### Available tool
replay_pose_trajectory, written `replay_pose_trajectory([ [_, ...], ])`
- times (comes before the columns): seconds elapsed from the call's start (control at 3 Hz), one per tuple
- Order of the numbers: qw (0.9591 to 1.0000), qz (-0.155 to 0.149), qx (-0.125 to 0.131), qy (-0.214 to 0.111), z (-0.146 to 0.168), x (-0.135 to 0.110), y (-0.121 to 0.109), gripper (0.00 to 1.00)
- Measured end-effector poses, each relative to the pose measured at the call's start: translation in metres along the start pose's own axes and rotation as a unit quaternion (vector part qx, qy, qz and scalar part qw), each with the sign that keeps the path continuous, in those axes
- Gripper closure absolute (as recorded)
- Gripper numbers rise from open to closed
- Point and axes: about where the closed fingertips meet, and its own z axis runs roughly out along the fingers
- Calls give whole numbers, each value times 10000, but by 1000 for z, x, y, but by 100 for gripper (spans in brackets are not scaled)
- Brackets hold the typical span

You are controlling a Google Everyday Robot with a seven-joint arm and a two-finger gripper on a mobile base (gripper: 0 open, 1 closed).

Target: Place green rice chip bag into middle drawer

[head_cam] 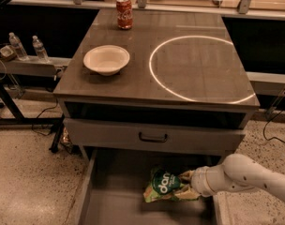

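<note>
1. The gripper (pixel 187 178) reaches in from the right over the open middle drawer (pixel 109 205) and is opening to release the green rice chip bag (pixel 165 185).
2. The bag lies tilted just left of the gripper, inside the drawer.
3. The closed drawer front (pixel 133 134) is just above the gripper.
4. The white bowl (pixel 106 59) and red soda can (pixel 124 13) stand far up-left of it.

- We see bare floor in the middle drawer (pixel 109 205) from 7 to 10 o'clock of the green rice chip bag (pixel 163 186).
- The gripper (pixel 186 176) sits at the bag's 3 o'clock, and its arm (pixel 248 175) blocks that side.
- The upper drawer front (pixel 152 136) stands above at 12 o'clock.
</note>
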Motion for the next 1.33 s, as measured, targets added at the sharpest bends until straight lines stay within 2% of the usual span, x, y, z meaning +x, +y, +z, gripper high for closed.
replay_pose_trajectory([
  [0.33,10000,39,-3,-52,-3,2,0,6],
  [0.67,9999,126,-11,-62,-18,10,4,0],
  [1.0,9996,298,-31,-20,-56,25,7,0],
  [1.33,9982,516,41,301,-105,52,16,0],
])
